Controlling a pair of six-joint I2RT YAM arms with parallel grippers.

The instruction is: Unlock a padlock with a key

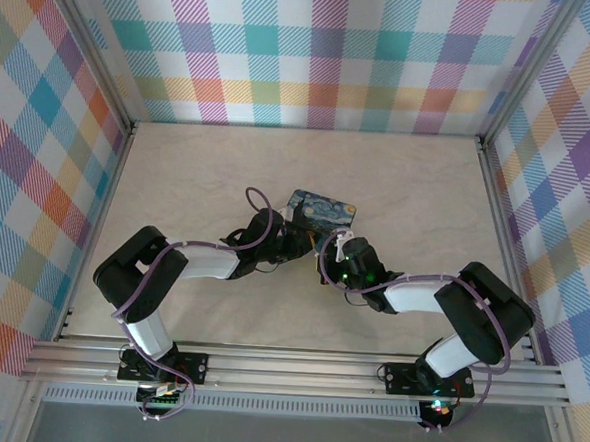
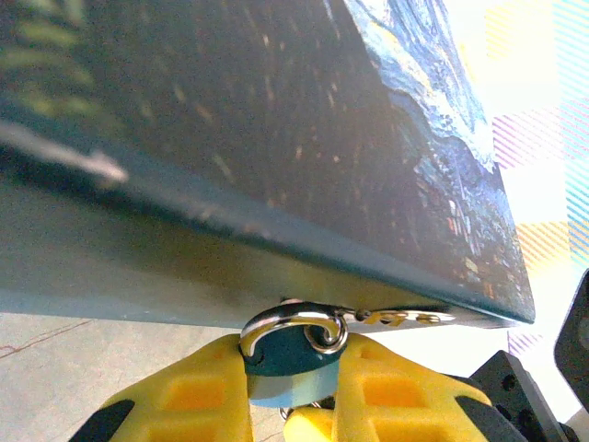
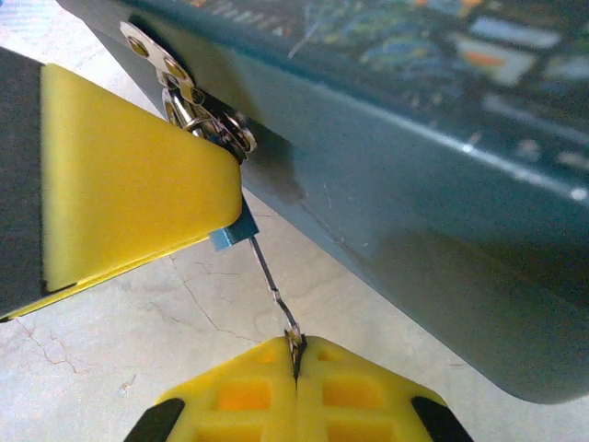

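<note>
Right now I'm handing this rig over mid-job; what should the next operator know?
Left gripper: shut on the padlock, beside the tin.
Right gripper: shut on the key.
The shackle is hooked through the tin's hasp and looks closed.
The key's tip reaches the padlock's underside; how far in, I cannot tell.
Done: both grasped, key at the lock.
Left: seat the key, turn it, open the shackle.

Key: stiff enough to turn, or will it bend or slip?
The key looks a thin metal sliver: probably light, may flex under a hard twist. The right gripper pinches just its end, so it could pivot or slip.
</note>
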